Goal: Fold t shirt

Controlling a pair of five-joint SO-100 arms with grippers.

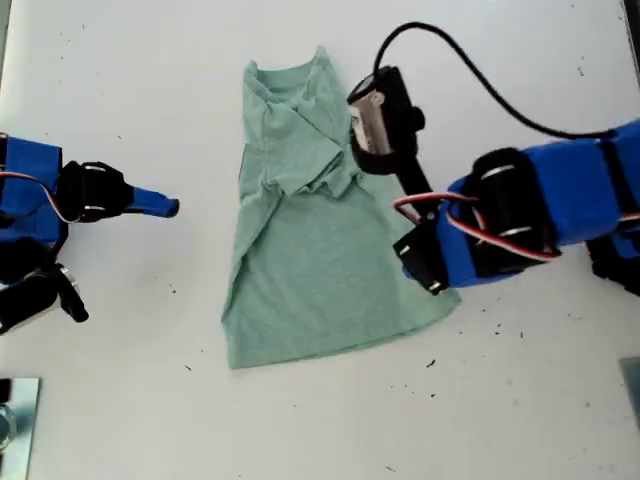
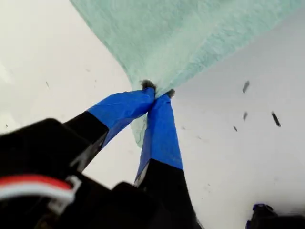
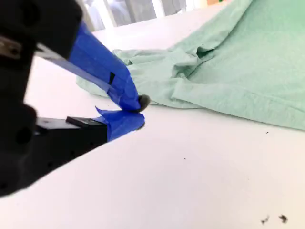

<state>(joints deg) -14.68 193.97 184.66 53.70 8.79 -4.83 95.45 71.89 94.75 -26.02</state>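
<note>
Closest to the exterior camera, a bulky blue-and-black arm (image 1: 520, 215) reaches in from the exterior view's right, and a black cable (image 1: 470, 70) loops away over the table behind it. That arm carries my first gripper (image 2: 157, 93); its blue-taped jaws are pinched together on the edge of the t shirt (image 1: 315, 215), with pale green cloth bunched at the tips.

The t shirt lies on the white table (image 1: 150, 90), partly folded: one sleeve and shoulder are turned in over the chest, the collar points away from the exterior camera, and the hem spreads wide toward it. Small dark specks (image 1: 500, 330) dot the table just beside the hem, on the side of the t shirt where the first arm works.

My second gripper (image 3: 136, 112) sits well apart from the t shirt, toward the exterior view's left, low over bare table. Its taped tips meet with nothing between them. Beyond the t shirt, the second wrist view shows bright window panes (image 3: 124, 12) past the table's far edge.
</note>
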